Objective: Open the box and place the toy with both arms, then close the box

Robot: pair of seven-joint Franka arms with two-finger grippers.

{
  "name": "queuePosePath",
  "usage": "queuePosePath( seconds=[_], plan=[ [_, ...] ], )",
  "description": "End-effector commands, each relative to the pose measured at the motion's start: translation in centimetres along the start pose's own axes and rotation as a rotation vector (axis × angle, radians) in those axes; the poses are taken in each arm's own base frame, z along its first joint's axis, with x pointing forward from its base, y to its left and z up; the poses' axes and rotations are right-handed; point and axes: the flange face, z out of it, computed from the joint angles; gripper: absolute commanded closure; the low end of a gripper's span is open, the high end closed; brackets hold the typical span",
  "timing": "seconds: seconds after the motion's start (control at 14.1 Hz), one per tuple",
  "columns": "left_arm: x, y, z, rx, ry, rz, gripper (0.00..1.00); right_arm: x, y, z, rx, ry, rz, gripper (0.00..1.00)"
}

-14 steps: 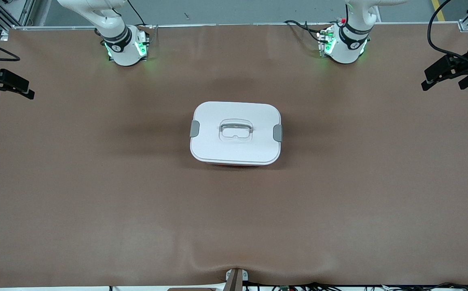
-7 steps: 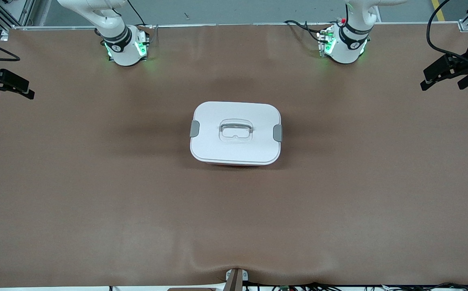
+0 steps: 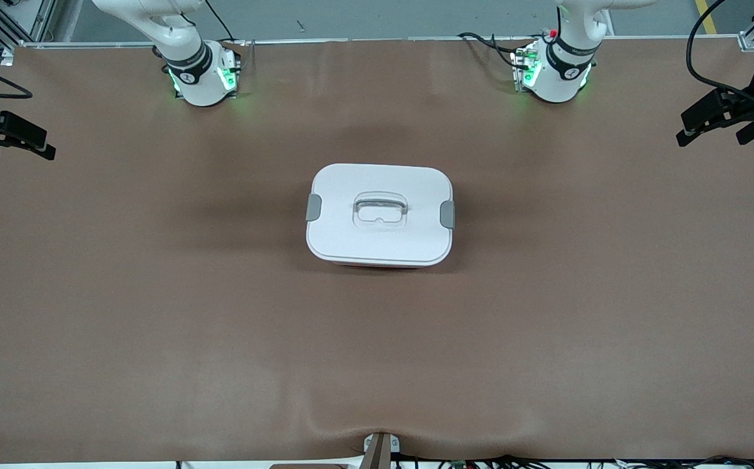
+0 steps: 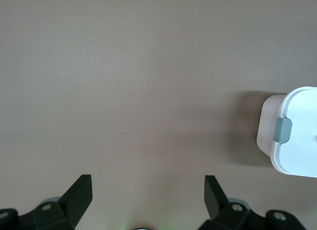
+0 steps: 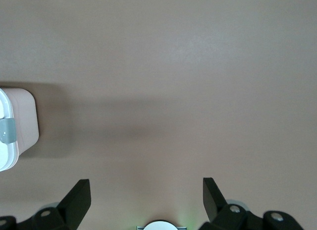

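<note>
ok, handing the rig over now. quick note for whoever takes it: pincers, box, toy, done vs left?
Left pincer: open, empty, up over the left arm's end of the table.
Right pincer: open, empty, over the right arm's end. Neither is near the box.
Box: mid-table, lid on, both grey side clips down against the lid's ends.
Toy: not in any view.
Done: nothing visible, box untouched.
Left: release the clips, lift the lid, put the toy in, close the box. Locate the toy first.
</note>
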Motion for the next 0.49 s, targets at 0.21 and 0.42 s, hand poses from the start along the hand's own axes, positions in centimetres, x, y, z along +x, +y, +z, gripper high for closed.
queuePosePath(
  seconds=[0.21,0.42],
  plan=[
    [0.41,0.59,-0.3,0.007,0.003,-0.016,0.0,-0.56,0.11,-0.26,-0.003,0.001,0.005,0.0],
    [0.25,0.04,-0.58,0.008,0.004,-0.026,0.0,-0.57,0.19,-0.27,-0.002,0.001,0.006,0.0]
  ],
)
